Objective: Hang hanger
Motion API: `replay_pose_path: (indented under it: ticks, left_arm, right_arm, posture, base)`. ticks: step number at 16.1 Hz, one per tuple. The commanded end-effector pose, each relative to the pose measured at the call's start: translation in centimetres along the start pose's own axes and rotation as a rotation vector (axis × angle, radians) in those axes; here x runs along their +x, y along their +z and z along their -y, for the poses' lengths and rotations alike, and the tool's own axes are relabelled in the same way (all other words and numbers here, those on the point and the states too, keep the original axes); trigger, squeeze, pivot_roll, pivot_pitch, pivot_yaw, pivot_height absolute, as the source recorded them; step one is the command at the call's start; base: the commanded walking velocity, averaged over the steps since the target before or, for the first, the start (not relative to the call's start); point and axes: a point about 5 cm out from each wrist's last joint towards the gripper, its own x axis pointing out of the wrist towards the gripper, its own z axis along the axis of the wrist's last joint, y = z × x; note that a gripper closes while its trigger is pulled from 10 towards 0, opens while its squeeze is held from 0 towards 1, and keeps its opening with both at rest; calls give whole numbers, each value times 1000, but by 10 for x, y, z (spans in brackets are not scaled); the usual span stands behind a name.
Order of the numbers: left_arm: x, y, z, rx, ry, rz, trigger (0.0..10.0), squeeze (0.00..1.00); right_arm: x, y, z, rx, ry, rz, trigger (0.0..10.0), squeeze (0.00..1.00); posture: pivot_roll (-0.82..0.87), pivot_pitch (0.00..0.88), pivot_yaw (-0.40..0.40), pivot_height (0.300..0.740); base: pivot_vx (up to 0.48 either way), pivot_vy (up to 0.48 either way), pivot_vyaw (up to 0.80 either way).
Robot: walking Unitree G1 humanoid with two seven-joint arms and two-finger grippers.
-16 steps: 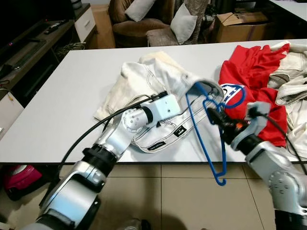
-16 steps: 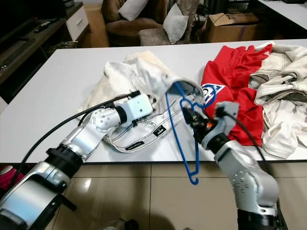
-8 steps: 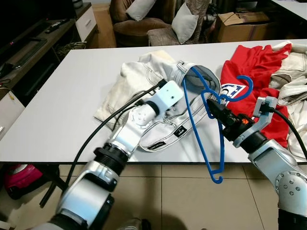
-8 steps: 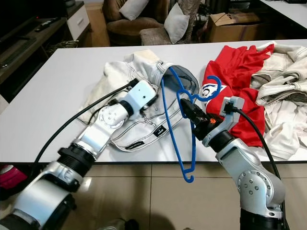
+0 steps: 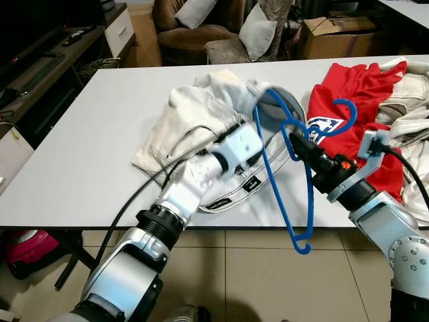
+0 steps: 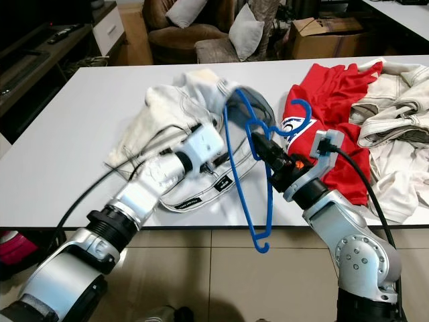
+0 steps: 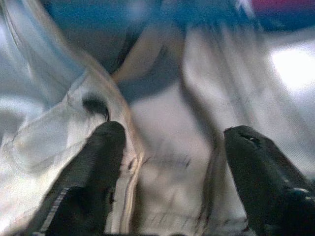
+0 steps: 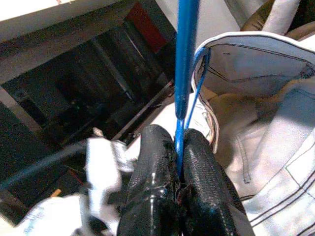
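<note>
A blue wire hanger (image 5: 310, 201) hangs tilted over the table's front edge, its lower end below the tabletop. My right gripper (image 8: 178, 147) is shut on its wire near the neck (image 5: 305, 144). The hanger's upper corner reaches the open waistband of a white garment (image 5: 194, 111) lying on the white table (image 5: 100, 121). My left gripper (image 7: 170, 142) is open over that garment's fabric, one black finger (image 7: 103, 147) on each side, just left of the hanger. The left wrist view is blurred.
A red shirt (image 5: 355, 84) and more white clothes (image 5: 409, 114) lie on the table's right part. Behind the table are a brown sofa with pillows (image 5: 201, 27) and a cardboard box (image 5: 335, 30). A dark TV cabinet (image 5: 40, 60) runs along the left.
My right gripper raised the hanger and carried it a little to the left, its corner now at the garment's opening. My left arm shifted slightly to the right over the garment and the waistband lifted.
</note>
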Motion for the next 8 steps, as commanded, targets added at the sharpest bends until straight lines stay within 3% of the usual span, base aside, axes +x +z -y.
replay_pose_path:
  ticks: [1,4,8]
  left_arm:
    - [2,-1,-13,62,83,-27,10000,1000]
    - [6,-7,-18,109,175,-72,10000,1000]
    - [4,-7,-40,117,333,-75,10000,1000]
  right_arm:
    - [3,9,-10,-6,54,30,10000,0]
    - [3,10,-12,-1,65,30,10000,0]
    - [1,11,-13,-1,69,26,10000,0]
  posture:
    - [-208,0,90,740]
    - [-212,0,86,740]
    - [-224,0,89,740]
  base:
    - [0,0,0]
    - [0,0,0]
    - [0,0,0]
